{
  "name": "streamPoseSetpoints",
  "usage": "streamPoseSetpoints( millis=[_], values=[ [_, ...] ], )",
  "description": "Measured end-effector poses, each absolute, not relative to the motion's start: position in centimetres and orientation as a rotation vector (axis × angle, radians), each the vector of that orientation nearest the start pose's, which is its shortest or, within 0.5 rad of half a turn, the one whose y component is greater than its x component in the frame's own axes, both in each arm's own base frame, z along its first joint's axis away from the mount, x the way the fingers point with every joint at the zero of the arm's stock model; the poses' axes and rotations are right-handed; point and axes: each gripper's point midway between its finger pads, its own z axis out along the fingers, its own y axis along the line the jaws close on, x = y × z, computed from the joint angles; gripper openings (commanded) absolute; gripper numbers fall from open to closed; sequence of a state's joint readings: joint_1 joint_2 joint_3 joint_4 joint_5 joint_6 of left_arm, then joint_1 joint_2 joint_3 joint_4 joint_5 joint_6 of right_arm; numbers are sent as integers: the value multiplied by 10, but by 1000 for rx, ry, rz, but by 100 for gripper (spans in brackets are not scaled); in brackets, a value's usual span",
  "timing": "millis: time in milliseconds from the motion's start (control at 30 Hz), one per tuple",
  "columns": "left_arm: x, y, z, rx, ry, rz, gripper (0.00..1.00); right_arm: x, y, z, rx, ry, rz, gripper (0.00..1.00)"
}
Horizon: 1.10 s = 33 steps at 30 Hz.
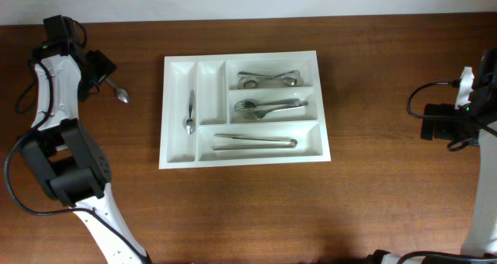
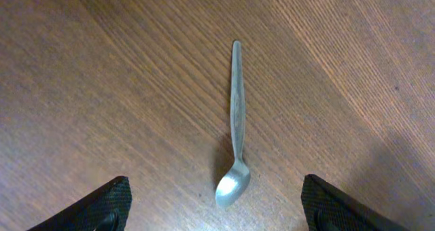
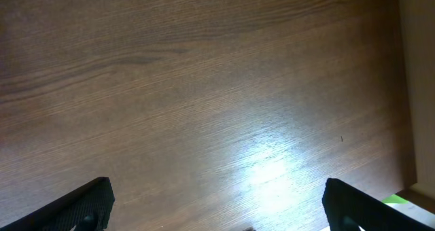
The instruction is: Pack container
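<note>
A: We are logging biggest first. The table (image 1: pixel 248 210) is carrying the container (image 1: pixel 210 93) at its centre, sitting square.

B: And the arms?

A: The left gripper (image 1: pixel 102 68) is hovering well off the container's left side, jaws spread wide, holding nothing. The right gripper (image 3: pixel 216 207) is hanging well off the container's right side, open even wider, with only bare wood under it.

B: Contents?

A: Tongs (image 1: pixel 255 141) are lying in the longest compartment, forks (image 1: pixel 268 107) in the one above, a pair of spoons (image 1: pixel 268 80) in the top one, and a small spoon (image 1: pixel 190 116) in the container's leftmost narrow slot. The narrow slot beside it is showing empty.

B: We are also seeing a loose spoon (image 2: pixel 235 122) flat on the wood, left of the container and well apart from it, under the left gripper, untouched.

A: Risks we are judging: the spoon is thin and lying flat, so closing fingers may skid over it or flick it. A grip near the bowl could let it swing. Carrying low could clip the container's rim and shove it.
</note>
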<state>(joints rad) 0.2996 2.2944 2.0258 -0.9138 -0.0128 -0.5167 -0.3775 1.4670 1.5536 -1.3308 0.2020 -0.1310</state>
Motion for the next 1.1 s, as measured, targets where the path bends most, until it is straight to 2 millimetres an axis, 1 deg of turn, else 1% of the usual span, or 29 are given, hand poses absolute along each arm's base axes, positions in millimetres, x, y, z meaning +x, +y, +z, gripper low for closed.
streamPoseSetpoints(
  millis=[100, 233, 300, 433, 600, 733, 900, 1100],
  values=[
    [519, 162, 68, -1096, 2528, -44, 82, 275, -146, 227, 399, 2822, -397, 99],
    [518, 162, 52, -1107, 2553, -40, 82, 275, -146, 227, 397, 2822, -398, 99],
    [518, 162, 48, -1110, 2559, -39, 82, 275, -146, 227, 397, 2822, -398, 99],
    [522, 163, 49, -1103, 2544, -42, 82, 275, -146, 227, 398, 2822, -398, 99],
    [522, 163, 47, -1104, 2547, -41, 82, 275, -146, 227, 397, 2822, -398, 99],
    [521, 162, 36, -1112, 2566, -40, 82, 275, -146, 227, 398, 2822, -398, 99],
    [517, 161, 12, -1130, 2609, -38, 82, 275, -146, 227, 399, 2822, -398, 99],
    [518, 161, 11, -1128, 2607, -42, 82, 275, -146, 227, 397, 2822, -398, 99]
  ],
)
